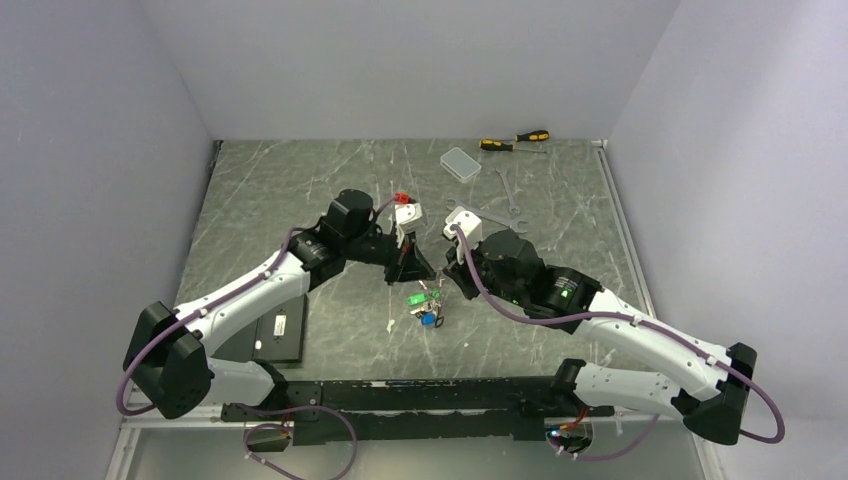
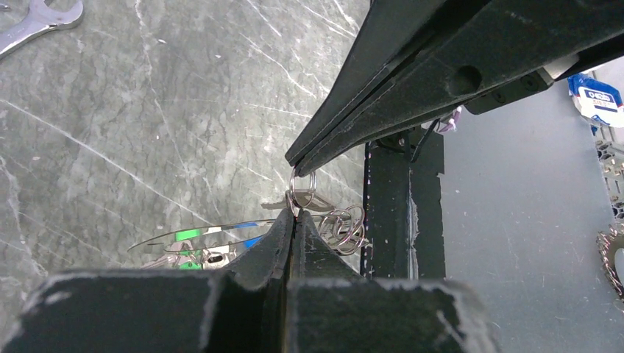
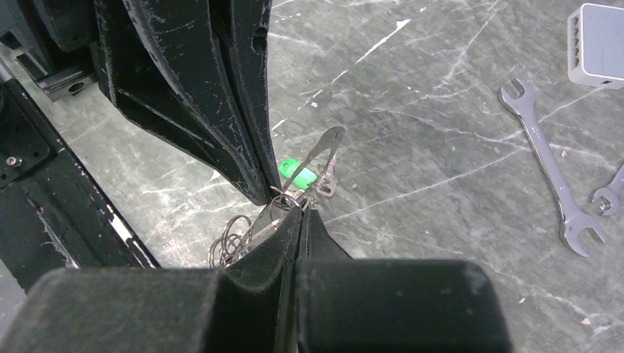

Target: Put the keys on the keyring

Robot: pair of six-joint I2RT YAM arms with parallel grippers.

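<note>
Left wrist view: small ring (image 2: 302,193) pinched between left tool (image 2: 294,219) and right tool (image 2: 293,162), its ends lost inside closed tips. Beside left tool, keys (image 2: 210,256) mostly covered by it. Far ahead-left, wrench (image 2: 35,20) cut by frame edge. Overhead view: key cluster too small to separate. Right wrist view: box (image 3: 597,43) far right of right tool, cropped at corner.
</note>
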